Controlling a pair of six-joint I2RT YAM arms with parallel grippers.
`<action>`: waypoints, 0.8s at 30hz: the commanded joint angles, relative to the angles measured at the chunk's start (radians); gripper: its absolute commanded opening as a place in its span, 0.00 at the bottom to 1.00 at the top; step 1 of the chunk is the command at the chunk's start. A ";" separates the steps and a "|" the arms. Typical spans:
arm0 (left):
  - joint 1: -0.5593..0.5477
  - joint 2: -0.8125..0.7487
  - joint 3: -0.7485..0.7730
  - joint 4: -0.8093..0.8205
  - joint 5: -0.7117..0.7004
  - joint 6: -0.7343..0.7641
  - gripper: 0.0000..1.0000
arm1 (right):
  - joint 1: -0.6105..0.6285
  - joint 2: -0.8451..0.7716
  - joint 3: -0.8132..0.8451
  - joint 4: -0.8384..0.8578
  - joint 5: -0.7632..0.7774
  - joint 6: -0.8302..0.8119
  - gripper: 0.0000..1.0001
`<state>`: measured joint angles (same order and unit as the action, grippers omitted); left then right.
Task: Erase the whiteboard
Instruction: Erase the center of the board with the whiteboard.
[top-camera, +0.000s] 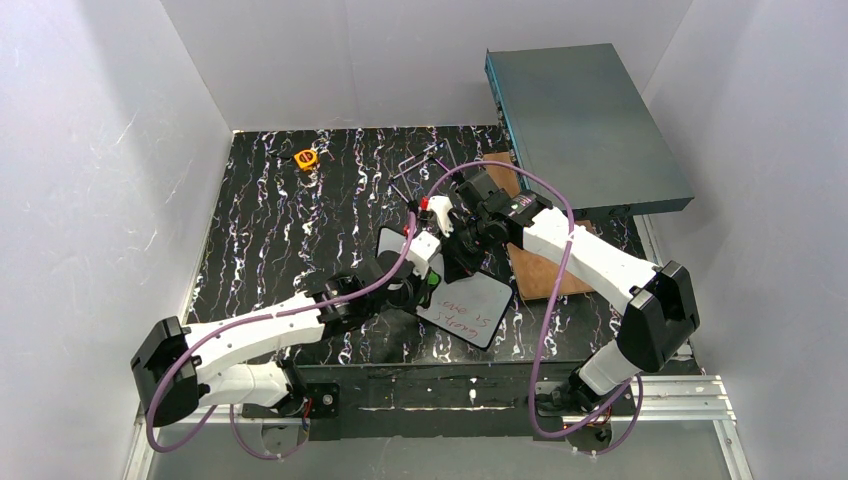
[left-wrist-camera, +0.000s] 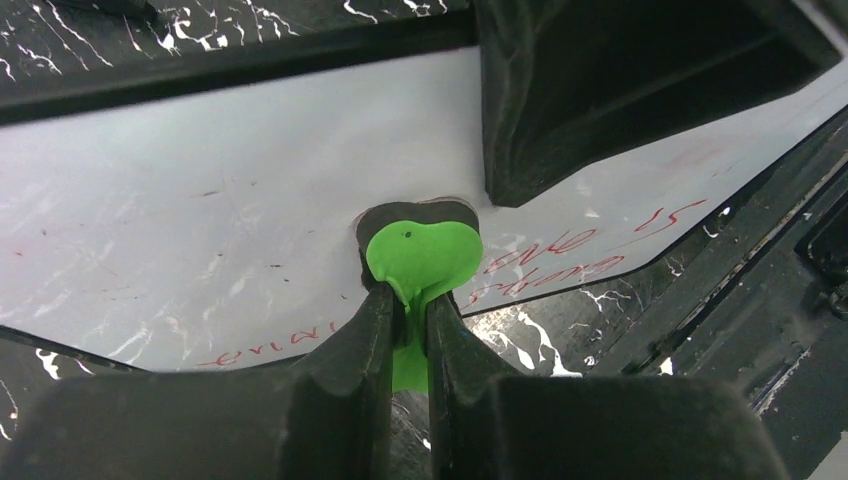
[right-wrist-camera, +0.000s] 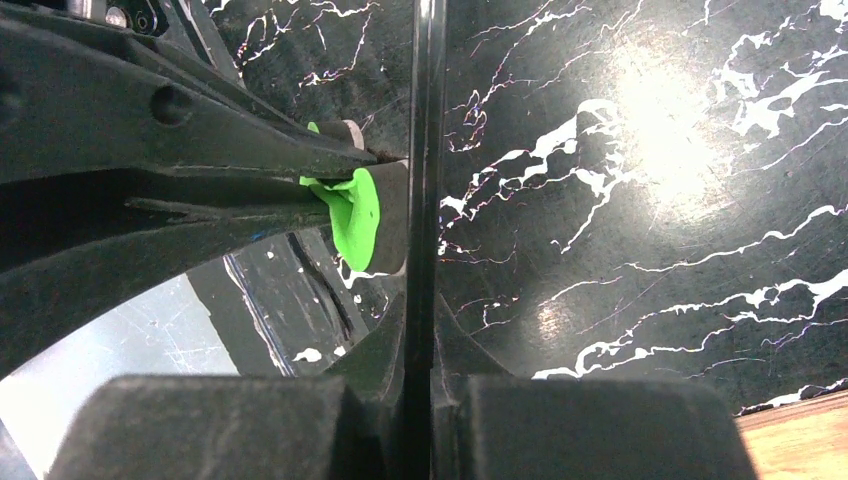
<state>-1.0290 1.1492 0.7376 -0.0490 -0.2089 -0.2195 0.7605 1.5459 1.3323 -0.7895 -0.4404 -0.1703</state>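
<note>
Two grips: right gripper, whiteboard edge; left gripper, eraser.

The black, white-veined table carries a small orange object and a wooden board.

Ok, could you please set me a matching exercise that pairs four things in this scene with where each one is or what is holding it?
Things:
1. green eraser
2. whiteboard
3. grey-teal metal box
4. small orange object

Places:
a. lying alone on the far side of the table, left of centre
b. edge clamped in the right gripper
c. pinched in the left gripper, pressed to the whiteboard
d. far right corner

Pairs: 1-c; 2-b; 3-d; 4-a
</note>
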 joint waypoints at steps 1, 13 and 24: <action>0.002 0.003 0.057 0.034 -0.053 0.024 0.00 | 0.026 -0.007 0.017 0.062 -0.104 -0.038 0.01; -0.134 0.057 -0.075 0.042 -0.137 -0.077 0.00 | 0.027 0.005 0.021 0.060 -0.107 -0.033 0.01; -0.199 0.119 -0.085 0.043 -0.220 -0.128 0.00 | 0.027 0.000 0.018 0.062 -0.104 -0.034 0.01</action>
<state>-1.2190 1.2690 0.6609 -0.0147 -0.3637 -0.3168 0.7681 1.5532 1.3323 -0.7883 -0.4671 -0.1745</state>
